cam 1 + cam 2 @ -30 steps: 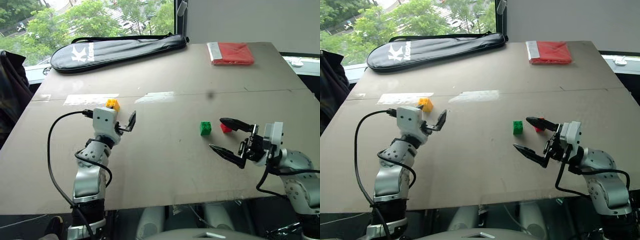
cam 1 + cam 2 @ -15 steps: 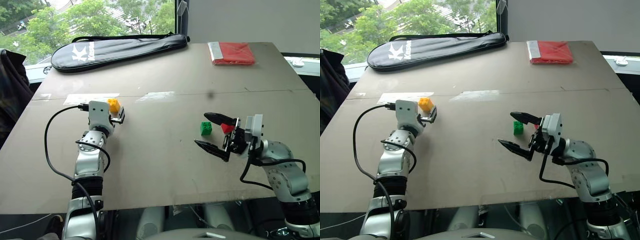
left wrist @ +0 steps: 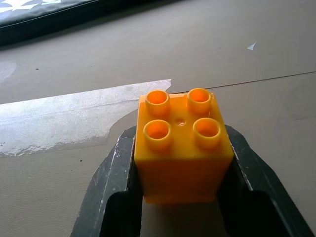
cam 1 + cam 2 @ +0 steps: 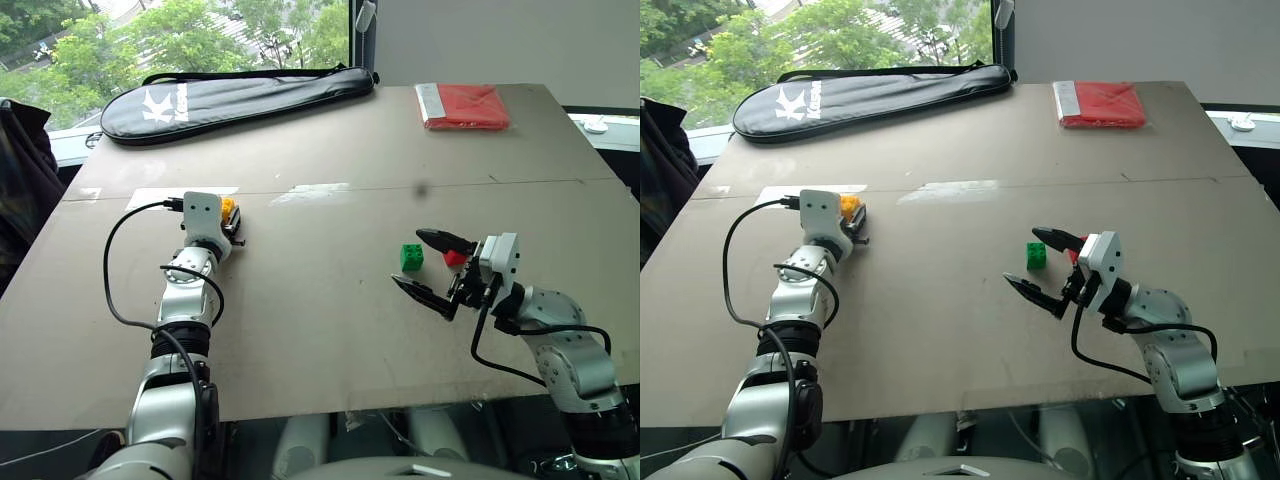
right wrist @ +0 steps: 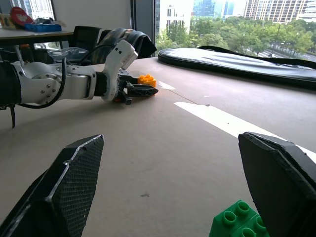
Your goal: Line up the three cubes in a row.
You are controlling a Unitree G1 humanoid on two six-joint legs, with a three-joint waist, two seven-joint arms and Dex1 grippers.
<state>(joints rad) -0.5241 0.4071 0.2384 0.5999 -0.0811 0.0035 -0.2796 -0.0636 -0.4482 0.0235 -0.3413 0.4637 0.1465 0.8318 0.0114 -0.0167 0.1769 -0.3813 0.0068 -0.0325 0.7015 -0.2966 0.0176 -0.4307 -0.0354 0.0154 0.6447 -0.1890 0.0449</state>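
Well clear of table (image 4: 330,330) edges: yellow cube (image 3: 183,148).

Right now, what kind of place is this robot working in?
Probably an office or lab several floors up. A plain brown table stands by a large window over treetops, with city towers beyond. A black racket bag lies on the table, and a second desk stands behind.
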